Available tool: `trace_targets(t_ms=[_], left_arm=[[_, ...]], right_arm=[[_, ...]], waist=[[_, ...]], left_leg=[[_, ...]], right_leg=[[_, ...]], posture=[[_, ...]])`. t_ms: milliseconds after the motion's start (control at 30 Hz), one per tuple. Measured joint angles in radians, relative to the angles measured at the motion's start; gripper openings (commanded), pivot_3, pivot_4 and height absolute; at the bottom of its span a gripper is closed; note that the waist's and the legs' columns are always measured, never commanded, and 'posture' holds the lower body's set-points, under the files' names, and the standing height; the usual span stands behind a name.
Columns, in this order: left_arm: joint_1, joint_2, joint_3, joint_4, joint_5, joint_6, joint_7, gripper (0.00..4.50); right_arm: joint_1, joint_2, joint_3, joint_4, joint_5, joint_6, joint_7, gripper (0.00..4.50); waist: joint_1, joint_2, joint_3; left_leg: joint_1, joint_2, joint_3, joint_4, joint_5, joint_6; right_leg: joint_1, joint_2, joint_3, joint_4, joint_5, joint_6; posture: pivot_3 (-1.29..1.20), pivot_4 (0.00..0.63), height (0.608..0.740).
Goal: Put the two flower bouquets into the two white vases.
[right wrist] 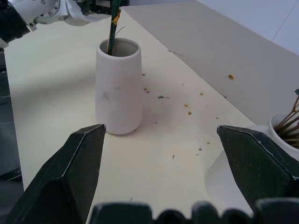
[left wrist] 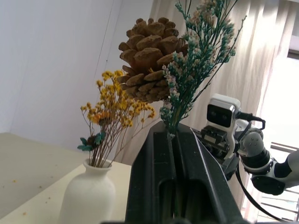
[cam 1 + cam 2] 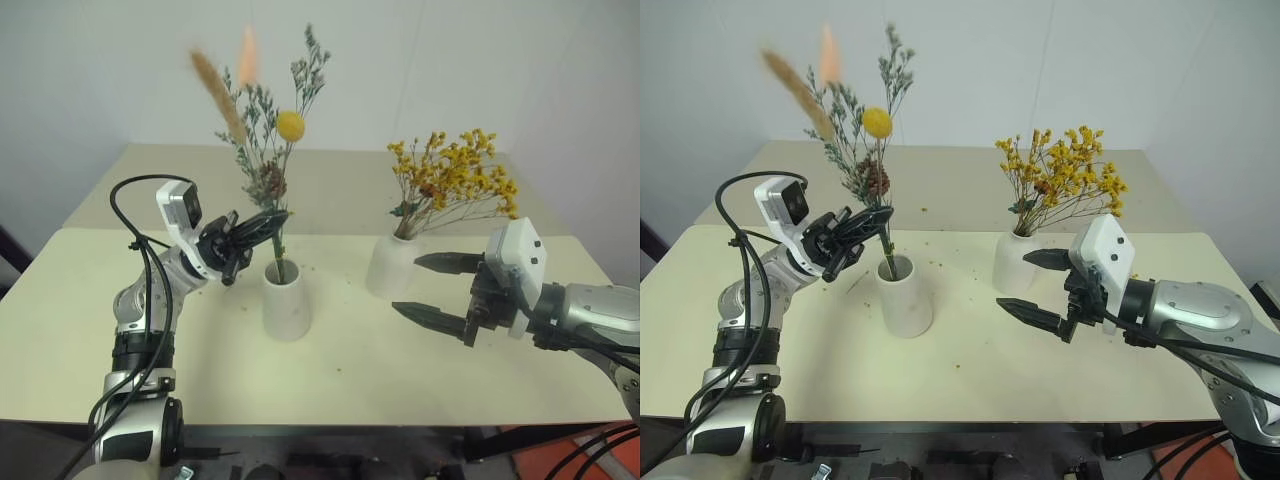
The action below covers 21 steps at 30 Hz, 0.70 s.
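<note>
The sparse bouquet [image 3: 262, 150] of greenish sprigs, a pinecone, a yellow ball and pink-tan plumes stands nearly upright, its long axis running from the plumes down through the stems into the mouth of the tapered vase [image 3: 286, 299], which sits near the middle of the desk [image 3: 90, 300], toward its front edge. The stem ends are already inside the rim; how deep they reach I cannot tell. The left gripper [image 3: 262, 226] has its fingers pressed together on the stems just above the vase mouth, reaching in sideways from the desk's left side, so the bunch runs straight up and down across the fingers. In my judgement the coming move turns on this: the stems point down into the mouth, and they only need lowering and letting go.

The bushy yellow bouquet [image 3: 455, 180] already stands in the rounded vase [image 3: 392, 264], further back and toward the desk's right side, well apart from the tapered one. The right gripper [image 3: 430, 288] hovers just beside that rounded vase with its fingers spread wide and nothing between them; the left arm is plainly the one nearer the work.

The left wrist view shows the pinecone [image 2: 147, 58] and sprigs rising out of the clamped fingers. The right wrist view shows the green stem [image 1: 112, 28] entering the tapered vase against its rim, with crumbs scattered on the desk.
</note>
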Motion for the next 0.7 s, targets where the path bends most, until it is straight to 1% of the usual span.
trace_targets(t_ms=[233, 267, 300, 367, 467, 633, 700], left_arm=[[0.055, 0.011, -0.008, -0.005, 0.027, -0.017, -0.021, 0.01], [0.055, 0.011, -0.008, -0.005, 0.027, -0.017, -0.021, 0.51], [0.055, 0.012, -0.008, -0.005, 0.027, -0.019, -0.021, 0.71], [0.055, 0.012, -0.008, -0.005, 0.028, -0.025, -0.023, 1.43], [0.055, 0.012, -0.008, -0.006, 0.028, -0.037, -0.028, 2.28], [0.115, 0.056, -0.014, -0.059, 0.031, -0.038, -0.046, 3.91], [0.144, 0.07, -0.016, -0.086, 0.031, -0.034, -0.047, 4.47]], right_arm=[[0.008, -0.002, -0.004, 0.0, -0.002, 0.0, 0.0, 4.5], [0.008, -0.002, -0.004, 0.0, -0.002, 0.0, 0.0, 4.5], [0.008, -0.002, -0.004, 0.0, -0.004, 0.0, 0.001, 4.5], [0.006, -0.002, -0.004, 0.002, -0.008, -0.001, 0.001, 4.5], [0.004, -0.002, -0.004, 0.004, -0.009, -0.002, 0.003, 4.5], [0.0, -0.003, -0.002, 0.016, -0.011, -0.004, 0.008, 4.5], [-0.002, -0.003, -0.001, 0.021, -0.012, -0.004, 0.011, 4.5]], waist=[[0.002, 0.0, 0.0], [0.002, 0.0, 0.0], [0.002, 0.0, 0.0], [0.002, 0.0, 0.0], [0.001, 0.0, 0.0], [-0.004, 0.0, 0.0], [-0.003, 0.0, 0.0]], left_leg=[[0.0, 0.0, 0.0, 0.0, 0.0, 0.0], [0.0, 0.0, 0.0, 0.0, 0.0, 0.0], [0.0, 0.0, 0.0, 0.0, 0.0, 0.0], [0.0, 0.0, 0.0, 0.0, 0.0, 0.0], [0.0, 0.0, 0.0, 0.0, 0.0, 0.0], [0.0, 0.0, 0.0, 0.0, 0.0, 0.0], [0.0, 0.0, 0.0, 0.0, 0.0, 0.0]], right_leg=[[0.0, 0.0, 0.0, 0.0, 0.0, 0.0], [0.0, 0.0, 0.0, 0.0, 0.0, 0.0], [0.0, 0.0, 0.0, 0.0, 0.0, 0.0], [0.0, 0.0, 0.0, 0.0, 0.0, 0.0], [0.0, 0.0, 0.0, 0.0, 0.0, 0.0], [0.0, 0.0, 0.0, 0.0, 0.0, 0.0], [0.0, 0.0, 0.0, 0.0, 0.0, 0.0]], posture=[[0.0, 0.15, 0.74], [0.0, 0.15, 0.74], [0.0, 0.15, 0.74], [0.0, 0.15, 0.74], [0.0, 0.15, 0.74], [0.0, 0.15, 0.74], [0.0, 0.15, 0.74]])
